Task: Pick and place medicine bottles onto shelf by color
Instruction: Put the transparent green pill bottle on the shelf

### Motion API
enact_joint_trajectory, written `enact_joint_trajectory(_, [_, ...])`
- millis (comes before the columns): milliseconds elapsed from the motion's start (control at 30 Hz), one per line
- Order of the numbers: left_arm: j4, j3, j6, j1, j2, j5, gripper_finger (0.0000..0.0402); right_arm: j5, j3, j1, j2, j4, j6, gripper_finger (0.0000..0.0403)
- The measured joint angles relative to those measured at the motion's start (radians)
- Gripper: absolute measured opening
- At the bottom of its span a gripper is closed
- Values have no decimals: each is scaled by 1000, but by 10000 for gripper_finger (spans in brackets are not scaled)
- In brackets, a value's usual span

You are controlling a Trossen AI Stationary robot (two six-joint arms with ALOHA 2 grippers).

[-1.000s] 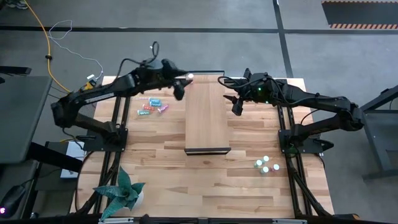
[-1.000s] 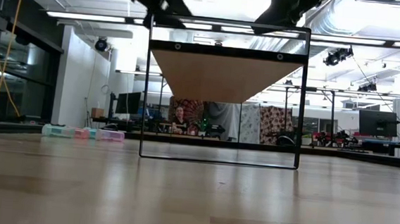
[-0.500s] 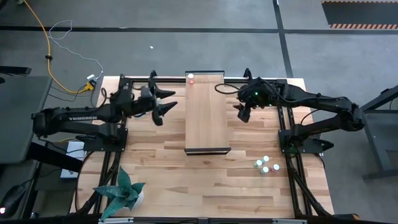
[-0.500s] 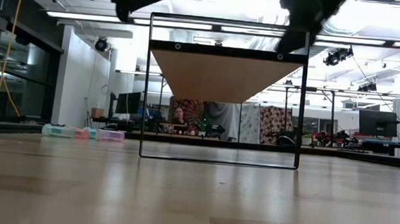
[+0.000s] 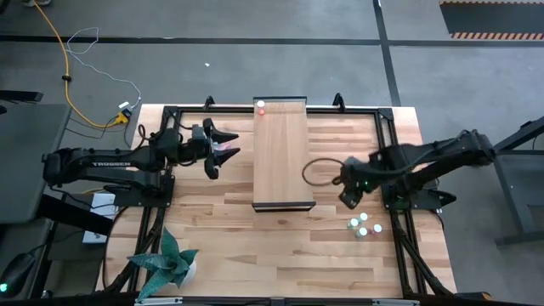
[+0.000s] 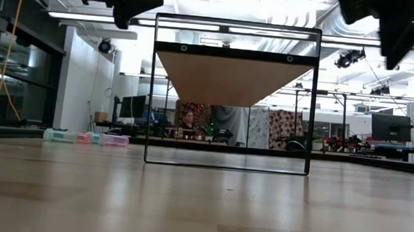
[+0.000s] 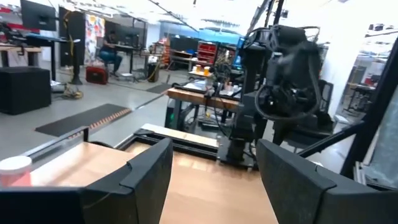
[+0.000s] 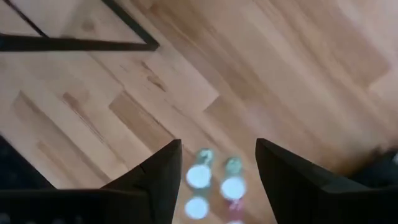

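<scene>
Fingers of left gripper [image 5: 223,154] spread, empty, over table [image 5: 221,223] left of shelf [image 5: 281,153]; right gripper [image 5: 349,197] likewise spread, empty, above vial cluster [image 5: 363,225] near right edge. One pink vial [image 5: 261,107] on shelf's far end.

Overhead lighting was even and moderately bright in the high view, with only soft, short shadows under the arms on the table [image 5: 255,238]. In the low view, ceiling strip lights [image 6: 90,17] glared white and left the arms as dark silhouettes. The bottles [image 8: 214,180] appeared blurred in the right wrist view, and the left wrist view was soft with a washed-out background.
</scene>
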Motion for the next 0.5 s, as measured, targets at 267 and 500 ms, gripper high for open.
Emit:
enact_joint_trajectory(267, [5,0,-17,-39,0,0,223,-27,0,193,128,1,337,195])
enact_joint_trajectory(500, [7,0,-17,-38,0,0,223,-119,0,224,245,9,347,195])
